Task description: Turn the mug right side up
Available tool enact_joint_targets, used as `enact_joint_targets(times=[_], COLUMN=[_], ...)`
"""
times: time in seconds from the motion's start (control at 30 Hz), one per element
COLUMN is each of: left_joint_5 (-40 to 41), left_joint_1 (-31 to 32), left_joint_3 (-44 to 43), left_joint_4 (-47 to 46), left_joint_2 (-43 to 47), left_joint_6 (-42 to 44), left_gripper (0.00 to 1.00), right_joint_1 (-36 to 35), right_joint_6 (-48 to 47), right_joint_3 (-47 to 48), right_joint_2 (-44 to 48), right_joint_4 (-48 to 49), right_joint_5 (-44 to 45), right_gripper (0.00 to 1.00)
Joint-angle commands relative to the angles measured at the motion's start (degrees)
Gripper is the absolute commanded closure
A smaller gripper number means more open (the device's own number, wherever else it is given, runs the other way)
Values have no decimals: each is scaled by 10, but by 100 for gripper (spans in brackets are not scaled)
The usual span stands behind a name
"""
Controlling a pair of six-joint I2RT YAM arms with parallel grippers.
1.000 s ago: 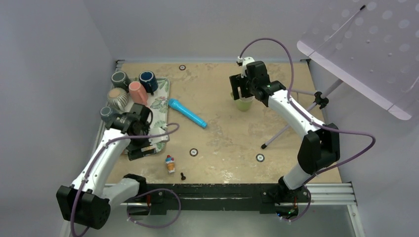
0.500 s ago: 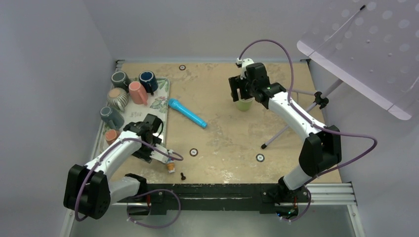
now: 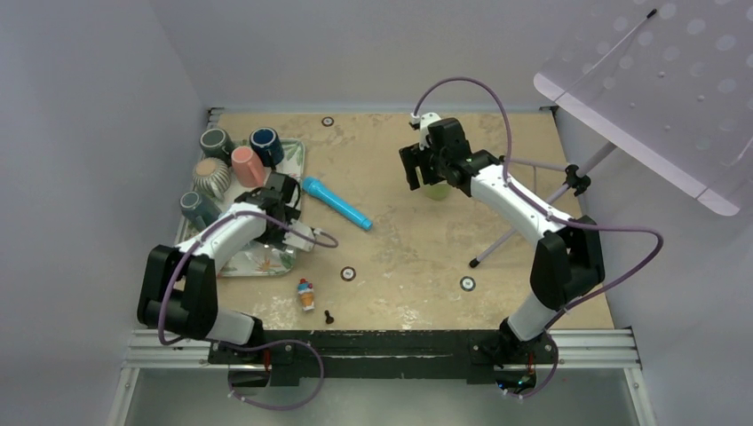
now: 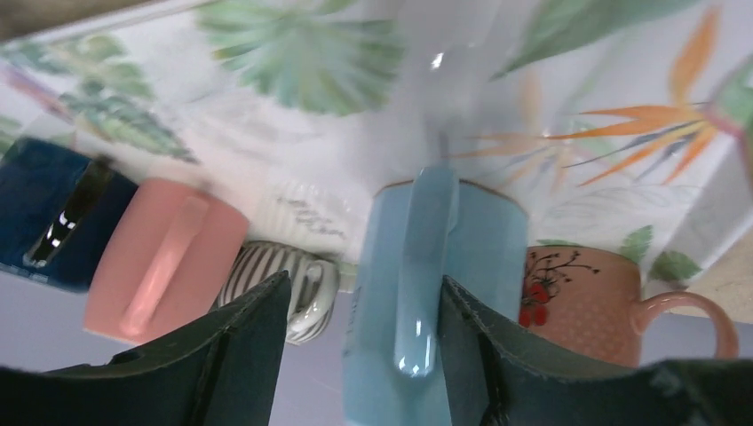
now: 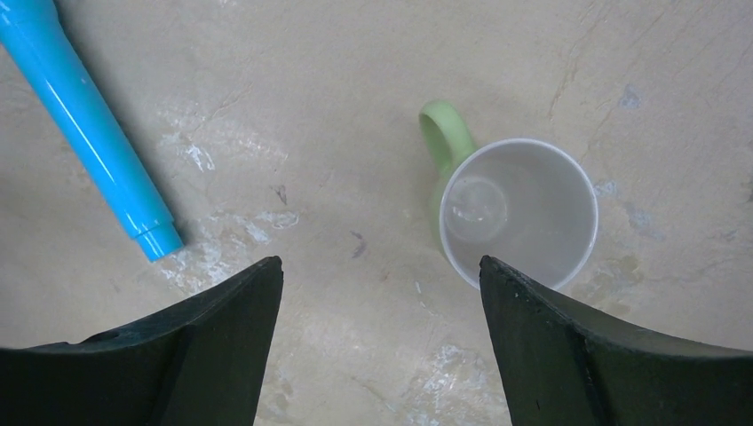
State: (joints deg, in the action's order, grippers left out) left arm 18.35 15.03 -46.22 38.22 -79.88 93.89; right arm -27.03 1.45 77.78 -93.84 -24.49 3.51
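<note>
From the top camera, the right gripper [image 3: 417,170] hangs over the far part of the tabletop [image 3: 408,248]. The green mug [image 3: 437,190] is tucked just behind it and half hidden, so you can't really judge which way up it is or how the jaws stand. The left gripper [image 3: 277,197] is over the tray [image 3: 291,164], and its arm crosses part of the tray. Left wrist camera: the jaws are spread wide and a light blue mug [image 4: 426,293] sits framed between the fingers, handle facing the lens. A pink mug [image 4: 164,262] sits out past one finger and a salmon flowered mug [image 4: 590,297] past the other. The top view doesn't show that salmon one at all. I can't tell if the fingers touch anything, or whether the blue mug is tipped or upside down. My guess is the gripper's lined up on the handle side for a grab. The right wrist camera settles the main question. The green mug [image 5: 519,213] stands rim up on bare tabletop just ahead of the gripper, off toward one finger. The jaws are wide and clear of it, and a blue tube [image 5: 89,124] lies beyond the other finger. An open gripper clear of an upright mug reads to me like this one's still to be grabbed.
</note>
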Motion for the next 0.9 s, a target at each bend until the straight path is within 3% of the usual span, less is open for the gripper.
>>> enact_joint_targets(times=[0.0, 0.2, 0.43, 0.57, 0.67, 0.87], left_joint_5=[-31, 15, 35, 41, 51, 7], left_joint_1=[0, 1, 1, 1, 1, 3], left_joint_3=[-123, -40, -118, -122, -118, -185], left_joint_4=[122, 52, 54, 71, 87, 138], left_joint_2=[-42, -41, -152, -172, -166, -113], left_joint_6=[-132, -95, -228, -248, -249, -308], left_gripper=[37, 38, 40, 62, 98, 100], right_joint_1=[-5, -12, -23, -27, -30, -40], right_joint_6=[-12, -11, -11, -11, -11, -11], right_joint_3=[28, 33, 36, 38, 41, 53], right_joint_2=[-2, -6, -4, -5, -5, -2], right_joint_4=[8, 7, 5, 0, -2, -9], right_joint_5=[5, 7, 11, 17, 19, 26], right_gripper=[16, 16, 16, 16, 16, 16])
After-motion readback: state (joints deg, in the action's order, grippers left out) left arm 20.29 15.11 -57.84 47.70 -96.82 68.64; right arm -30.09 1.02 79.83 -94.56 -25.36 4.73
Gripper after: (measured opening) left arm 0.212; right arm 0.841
